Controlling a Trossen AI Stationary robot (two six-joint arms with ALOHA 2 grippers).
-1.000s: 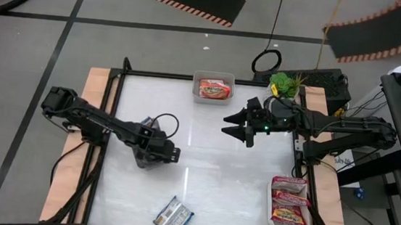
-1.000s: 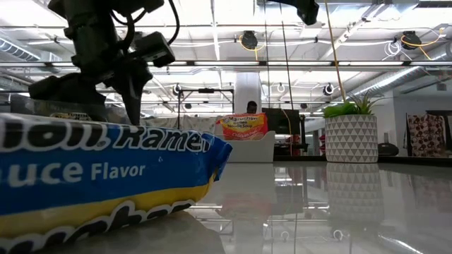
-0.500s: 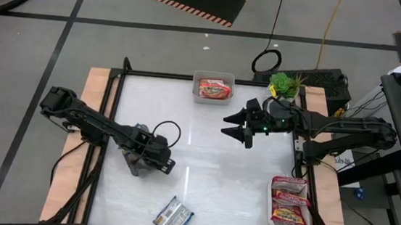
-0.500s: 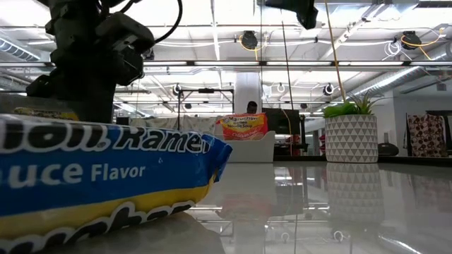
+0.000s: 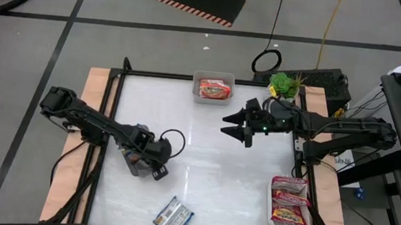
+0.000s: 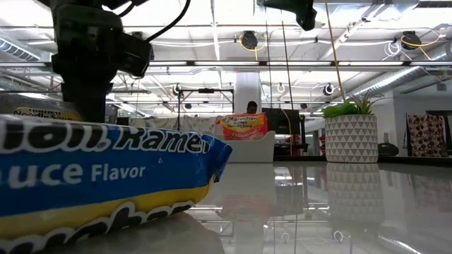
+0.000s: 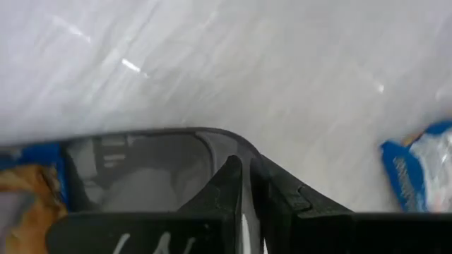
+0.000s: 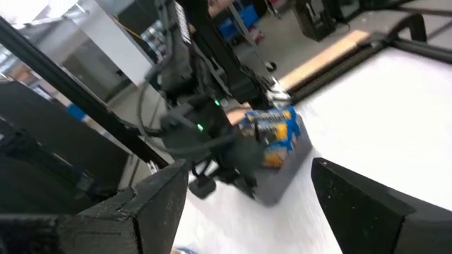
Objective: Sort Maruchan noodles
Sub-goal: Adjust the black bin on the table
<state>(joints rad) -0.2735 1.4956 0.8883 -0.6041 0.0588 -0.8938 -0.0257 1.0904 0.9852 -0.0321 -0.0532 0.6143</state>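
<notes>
The left wrist view shows the left claw (image 7: 244, 187) clenched on the grey tray's (image 7: 169, 141) rim, blue packets (image 7: 32, 173) inside, half hidden. Right claw (image 5: 234, 128) released, far off. Another blue packet (image 5: 174, 216) lies near the tray.

The left arm reaches in from the table's (image 5: 203, 164) left edge, its wrist bent downward over the left half of the surface. The left gripper (image 5: 157, 170) sits low there, fingers (image 7: 229, 194) pressed together with hardly a gap between them. The right arm stretches in from the table's right edge, held level above the far half; the right gripper (image 5: 232, 125) hangs there, its fingers (image 8: 159, 204) spread wide
</notes>
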